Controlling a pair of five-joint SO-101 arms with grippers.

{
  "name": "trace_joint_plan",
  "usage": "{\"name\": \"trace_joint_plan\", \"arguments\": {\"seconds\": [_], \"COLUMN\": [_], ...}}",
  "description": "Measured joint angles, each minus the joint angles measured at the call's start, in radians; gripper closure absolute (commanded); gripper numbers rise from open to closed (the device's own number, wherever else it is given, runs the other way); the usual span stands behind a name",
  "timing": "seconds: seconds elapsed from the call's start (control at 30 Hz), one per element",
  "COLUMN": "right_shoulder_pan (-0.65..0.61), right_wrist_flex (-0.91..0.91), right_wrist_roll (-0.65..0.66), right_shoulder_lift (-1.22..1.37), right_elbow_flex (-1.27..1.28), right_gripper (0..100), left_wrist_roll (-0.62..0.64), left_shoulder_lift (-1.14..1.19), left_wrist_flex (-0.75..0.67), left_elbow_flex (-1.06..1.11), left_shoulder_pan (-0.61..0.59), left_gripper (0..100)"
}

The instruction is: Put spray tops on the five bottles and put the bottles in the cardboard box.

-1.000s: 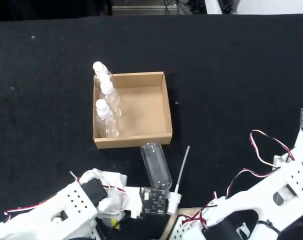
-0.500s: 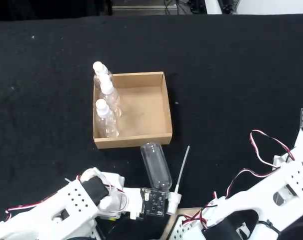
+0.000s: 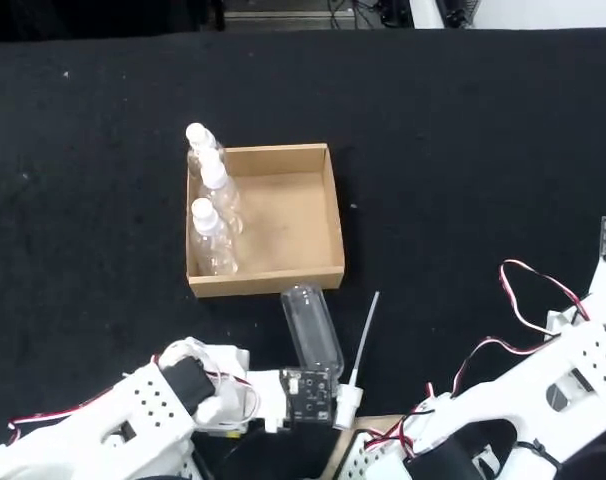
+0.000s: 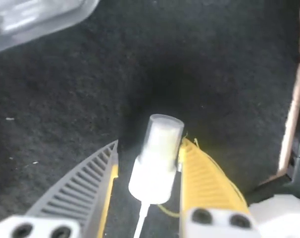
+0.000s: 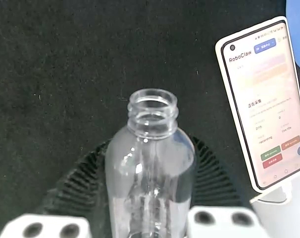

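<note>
We take the cardboard box (image 3: 283, 215) on the black counter (image 3: 483, 150) as our landmark. Three capped bottles (image 3: 217, 186) stand in a row along the box's left wall, the farthest at its far left corner; the rest of the box floor is bare cardboard.

A lying bottle (image 3: 314, 332) rests on the counter just in front of the box's near wall, toward its right corner. Its closed end points at the wall, and we cannot tell whether the two touch.

Just to the right of that bottle lies a spray top (image 4: 157, 153), with its thin tube angled toward the box's near right corner. The left end effector (image 4: 150, 143) straddles another spray top's head with fingers apart. The yellow finger (image 4: 204, 183) touches the head, and the grey finger (image 4: 88, 181) stands slightly off it.

The right end effector (image 5: 151, 148) is clamped on an open bottle (image 5: 151, 168), its dark ribbed fingers pressed to both sides of the body below the bare threaded neck. We cannot place this bottle against the box. A phone (image 5: 266, 104) with a lit screen stands propped just beside it.
</note>
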Motion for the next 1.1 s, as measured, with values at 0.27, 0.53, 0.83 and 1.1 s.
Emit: {"name": "trace_joint_plan", "arguments": {"seconds": [0.27,0.53,0.83,1.1], "right_shoulder_pan": [0.000,0.000,0.000,0.000], "right_wrist_flex": [0.000,0.000,0.000,0.000], "right_wrist_roll": [0.000,0.000,0.000,0.000], "right_shoulder_lift": [0.000,0.000,0.000,0.000], "right_elbow_flex": [0.000,0.000,0.000,0.000], "right_gripper": [87.1,87.1,87.1,87.1], "left_wrist_roll": [-0.026,-0.029,-0.029,-0.064], "left_shoulder_lift": [-0.002,-0.002,0.011,0.009], "left_wrist_flex": [0.112,0.126,0.215,0.193], "left_elbow_flex": [-0.048,-0.057,-0.137,-0.127], "left_shoulder_pan": [0.006,0.006,0.006,0.006], "left_gripper": [96,94,77,71]}}
